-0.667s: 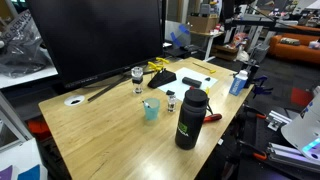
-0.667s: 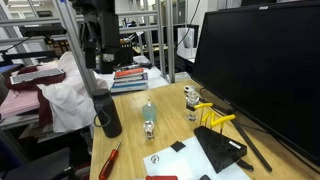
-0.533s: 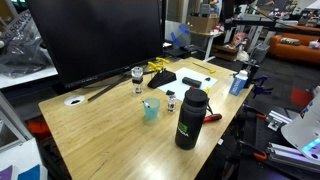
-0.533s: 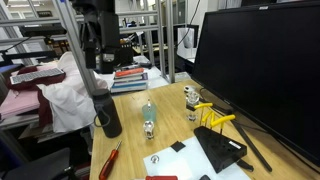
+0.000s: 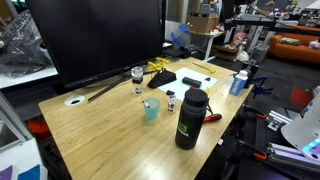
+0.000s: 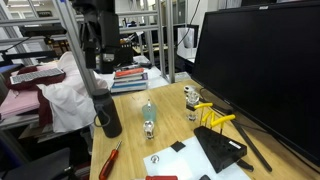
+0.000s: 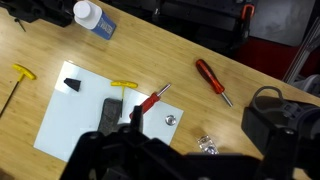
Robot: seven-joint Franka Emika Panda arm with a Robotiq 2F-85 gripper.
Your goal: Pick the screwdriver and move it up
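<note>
A red-handled screwdriver (image 7: 213, 80) with a metal shaft lies on the bare wooden table next to a black bottle (image 7: 275, 115). It shows in both exterior views (image 5: 212, 117) (image 6: 109, 160). A second red screwdriver (image 7: 152, 100) lies at the edge of a white sheet (image 7: 80, 110). My gripper (image 7: 165, 140) is a dark, blurred shape at the bottom of the wrist view. It hangs high above the table, holds nothing and looks open. In an exterior view the arm (image 6: 95, 40) stands above the black bottle (image 6: 109, 115).
Two yellow T-handle tools (image 7: 20, 72) (image 7: 125, 86) lie by the sheet. A teal cup (image 5: 151, 109), small glass jars (image 5: 137, 78) (image 5: 171, 102), a blue-white bottle (image 5: 238, 82) and a large monitor (image 5: 95, 40) stand on the table.
</note>
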